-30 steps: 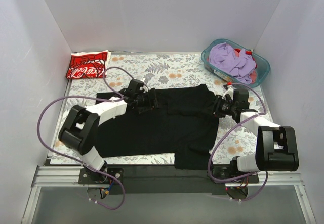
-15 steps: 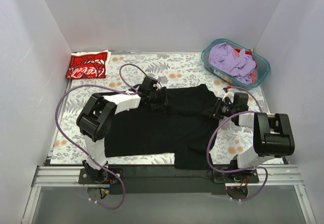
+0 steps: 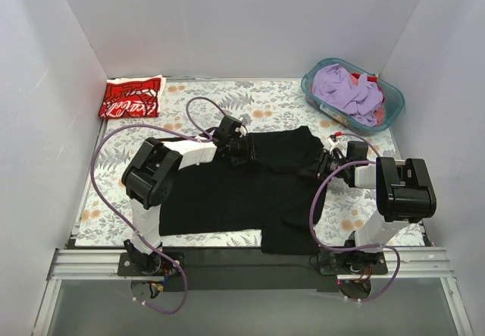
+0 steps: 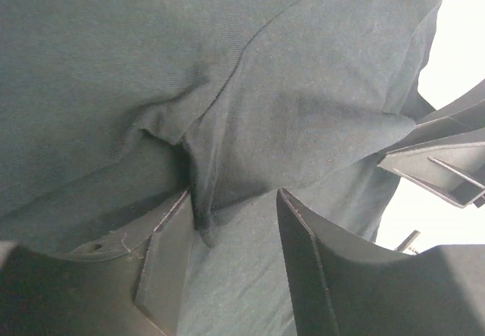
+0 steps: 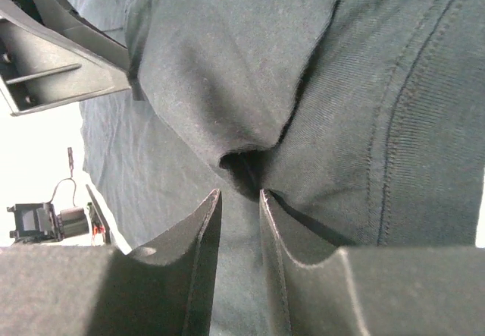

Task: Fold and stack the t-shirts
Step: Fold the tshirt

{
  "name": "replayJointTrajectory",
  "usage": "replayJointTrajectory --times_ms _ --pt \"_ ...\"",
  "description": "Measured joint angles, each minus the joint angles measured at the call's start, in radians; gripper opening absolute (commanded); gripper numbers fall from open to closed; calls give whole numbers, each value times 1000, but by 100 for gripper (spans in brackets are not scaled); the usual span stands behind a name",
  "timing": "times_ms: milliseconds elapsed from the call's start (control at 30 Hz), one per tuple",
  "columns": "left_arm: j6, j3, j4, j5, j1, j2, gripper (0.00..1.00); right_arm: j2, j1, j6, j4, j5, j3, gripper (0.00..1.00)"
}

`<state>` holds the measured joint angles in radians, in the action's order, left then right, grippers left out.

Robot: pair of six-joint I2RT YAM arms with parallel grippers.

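While both arms reach in low over the desk (image 3: 250, 101) in the top view, the black t-shirt (image 3: 250, 192) lies spread across its middle, and a lower corner hangs over the 6 o'clock edge. The left tool (image 3: 244, 149) sits inside the shirt's far edge, toward 12 o'clock of the cloth. The right tool (image 3: 322, 165) sits on the shirt's 3 o'clock edge. The red t-shirt (image 3: 130, 97), with white lettering, lies folded in the desk's 11 o'clock corner, well apart from the black one. A teal basket (image 3: 390, 112) stands in the 1 o'clock corner, holding purple cloth (image 3: 345, 89).

From the left wrist, the black t-shirt (image 4: 151, 48) fills nearly the whole view. The left tool (image 4: 233, 199) has its 2 jaws standing apart with a raised fold of the cloth between them. The fold's ridge lies against the finger on the 9 o'clock side. I cannot tell whether the jaws clamp the cloth or only straddle it.

From the right wrist, the right tool (image 5: 239, 196) has its 2 jaws drawn close together, with only a narrow slit between them. A pinched pucker of the black t-shirt (image 5: 227, 55) runs down into that slit, so this tool is gripping the shirt. A stitched seam (image 5: 394, 124) runs down the cloth on the 3 o'clock side.
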<state>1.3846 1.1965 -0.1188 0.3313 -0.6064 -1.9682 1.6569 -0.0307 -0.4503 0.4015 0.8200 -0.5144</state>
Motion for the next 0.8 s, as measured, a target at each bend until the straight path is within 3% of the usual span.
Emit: replayJointTrajectory --times_ms 267,333,433,500,633,800 --pt "5 3 0 0 -11 -5 44 15 0 -4 21 13 -10 30" --pt "8 3 0 0 -11 -5 43 20 0 -7 22 14 -13 24" --pt "9 3 0 -1 -11 -5 41 20 0 -13 25 16 -13 7" --pt "11 3 0 -2 -11 -5 34 20 0 -19 27 20 -13 1" --pt "11 3 -1 -6 -11 -5 25 -8 0 -31 27 24 -9 1" --pt "11 3 -3 -14 -11 -3 22 -82 0 -66 31 37 19 1"
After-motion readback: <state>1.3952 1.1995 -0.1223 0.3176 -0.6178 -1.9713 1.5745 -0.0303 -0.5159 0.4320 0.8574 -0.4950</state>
